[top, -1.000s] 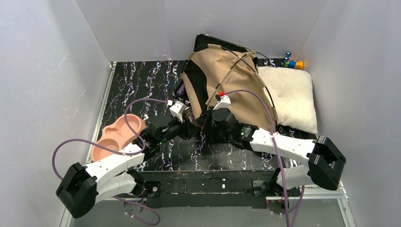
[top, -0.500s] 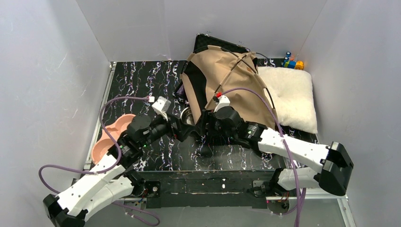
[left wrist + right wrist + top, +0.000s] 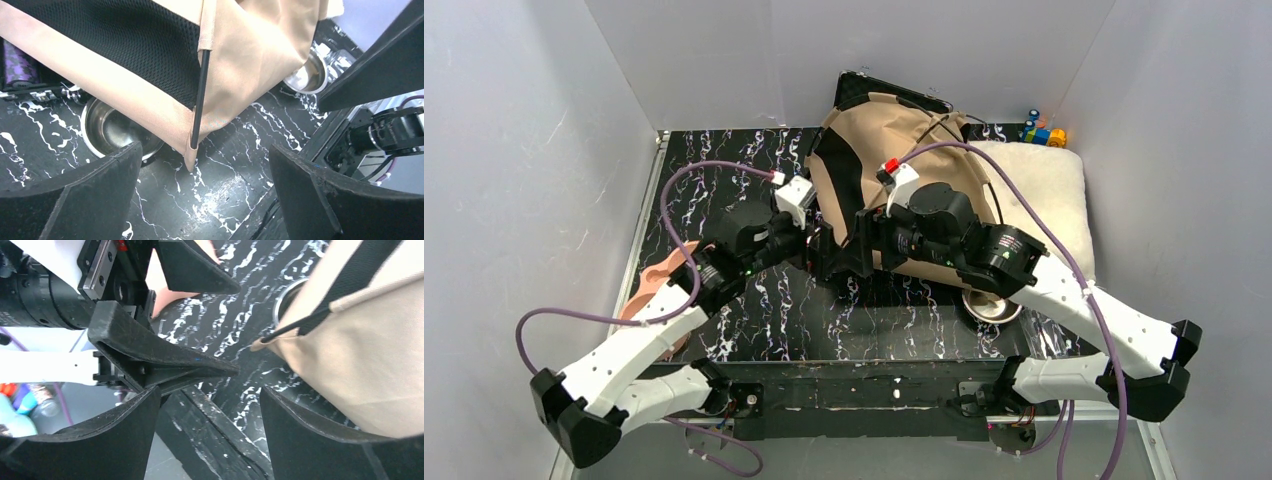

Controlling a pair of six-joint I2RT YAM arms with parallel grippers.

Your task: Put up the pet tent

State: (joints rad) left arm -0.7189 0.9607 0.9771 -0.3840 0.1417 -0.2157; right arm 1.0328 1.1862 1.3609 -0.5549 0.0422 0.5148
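Pet tent: it is standing at the back of the tabletop, canopy raised on its black poles and leaning toward the rear wall. Its right side is lying against the white cushion.
Near corner: you are looking straight at it from the left wrist. The pole is running down the seam into the corner pocket, though you cannot be sure from here that the tip is fully seated.
Left tool: fingers are spread wide and holding nothing, framing that corner from just in front.
Right tool: also spread and empty, close beside the left one, with tent fabric off to its right.
Obstruction: the tent hem is resting over one steel bowl. A second bowl is sitting near the right arm.
Progress: judging by shape, the frame is mostly up. You are probably left with settling this corner, getting the base flat and squaring the tent upright.
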